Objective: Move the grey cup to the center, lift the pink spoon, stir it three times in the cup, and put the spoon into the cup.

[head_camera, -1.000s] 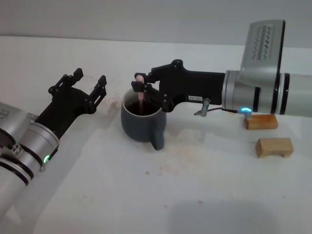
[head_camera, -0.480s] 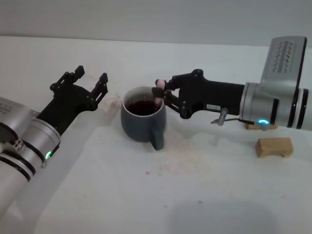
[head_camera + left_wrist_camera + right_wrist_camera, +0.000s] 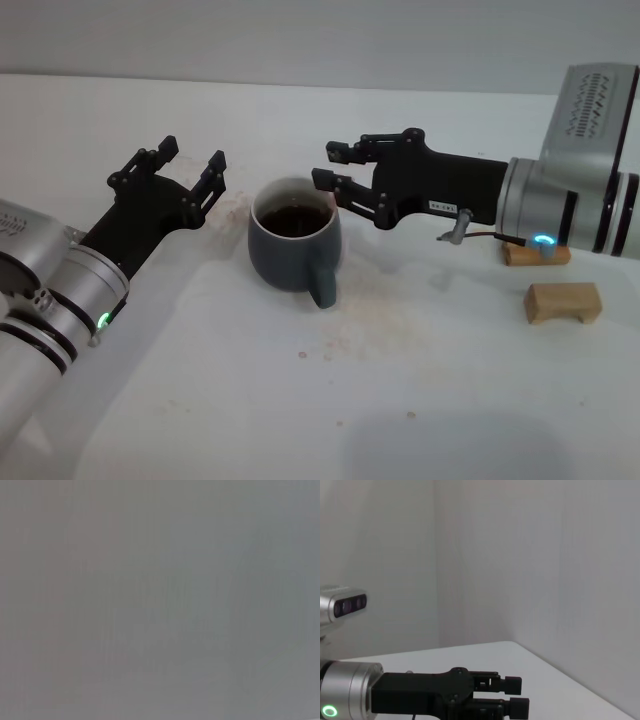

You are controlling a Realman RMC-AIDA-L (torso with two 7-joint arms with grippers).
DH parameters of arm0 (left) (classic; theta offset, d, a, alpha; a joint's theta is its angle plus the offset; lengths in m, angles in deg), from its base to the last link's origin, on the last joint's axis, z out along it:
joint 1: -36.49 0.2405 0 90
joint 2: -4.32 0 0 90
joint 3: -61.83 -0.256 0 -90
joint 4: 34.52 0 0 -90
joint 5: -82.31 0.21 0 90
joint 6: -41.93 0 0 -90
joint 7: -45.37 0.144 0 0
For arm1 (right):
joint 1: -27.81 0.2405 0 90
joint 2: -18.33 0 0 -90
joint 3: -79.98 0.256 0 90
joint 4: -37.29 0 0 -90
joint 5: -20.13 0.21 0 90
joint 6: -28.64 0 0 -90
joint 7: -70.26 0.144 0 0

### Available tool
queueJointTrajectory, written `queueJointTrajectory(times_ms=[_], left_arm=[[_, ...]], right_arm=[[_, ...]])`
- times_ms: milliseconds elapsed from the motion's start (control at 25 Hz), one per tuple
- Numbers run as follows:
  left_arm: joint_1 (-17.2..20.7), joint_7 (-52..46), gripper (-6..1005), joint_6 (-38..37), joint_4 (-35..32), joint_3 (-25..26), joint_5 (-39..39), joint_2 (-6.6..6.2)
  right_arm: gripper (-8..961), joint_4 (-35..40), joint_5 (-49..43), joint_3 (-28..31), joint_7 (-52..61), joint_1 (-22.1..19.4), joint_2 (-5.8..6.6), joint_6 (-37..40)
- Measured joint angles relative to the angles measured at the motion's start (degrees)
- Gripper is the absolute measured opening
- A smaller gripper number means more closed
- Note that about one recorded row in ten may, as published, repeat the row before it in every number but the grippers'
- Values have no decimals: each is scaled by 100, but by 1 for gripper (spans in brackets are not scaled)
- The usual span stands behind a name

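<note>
Since half a second ago the right gripper (image 3: 333, 165) has let go of the pink spoon and drawn back a little toward the robot's right; its fingers (image 3: 340, 152) now stand apart and hold nothing. The spoon itself cannot be made out now: only a dark interior shows inside the grey cup (image 3: 293, 246), so whether it lies within cannot be confirmed.

The cup stands upright on the white table (image 3: 300, 400), its handle toward the camera. The right gripper's fingertips hover just beside the cup's rim on the robot's right, slightly above it and not touching. The left gripper (image 3: 188, 170) sits near the cup on the opposite side, fingers spread, clear of it; it also shows in the right wrist view (image 3: 512, 697).

Two wooden blocks (image 3: 564, 302) lie well apart from the cup, at the table's right, under and beside the right arm. Bare tabletop runs in front of the cup. The left wrist view shows only flat grey.
</note>
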Motion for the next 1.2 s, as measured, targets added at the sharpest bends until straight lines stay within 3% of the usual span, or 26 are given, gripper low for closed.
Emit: queueJointTrajectory(times_ms=[280, 480, 600, 680, 840, 960, 1040, 1200], left_arm=[[14, -198, 646, -21, 27, 136, -26, -8], [17, -471, 645, -164, 111, 415, -37, -23], [25, -564, 645, -262, 120, 520, -36, -25], [74, -1071, 645, -815, 121, 954, -37, -34], [116, -1320, 645, -1259, 96, 1199, -40, -41], [166, -1343, 645, -1531, 81, 1313, -52, -43], [356, -1396, 646, -2196, 108, 1751, -88, -56], [452, -1488, 646, -2586, 122, 2064, -92, -47]], right_arm=[[281, 554, 11, 129, 33, -503, -16, 170], [487, 1029, 17, 703, 123, -1110, -1, 576], [516, 1383, 30, 1194, 125, -1577, 0, 866], [534, 1585, 52, 1690, 124, -1900, -3, 1107], [545, 1657, 59, 2944, 25, -2355, -1, 1623], [544, 1557, 58, 3954, -196, -2646, -7, 1971], [544, 1430, 62, 4610, -331, -2810, -5, 2182], [544, 1175, 65, 5926, -617, -3067, 16, 2417]])
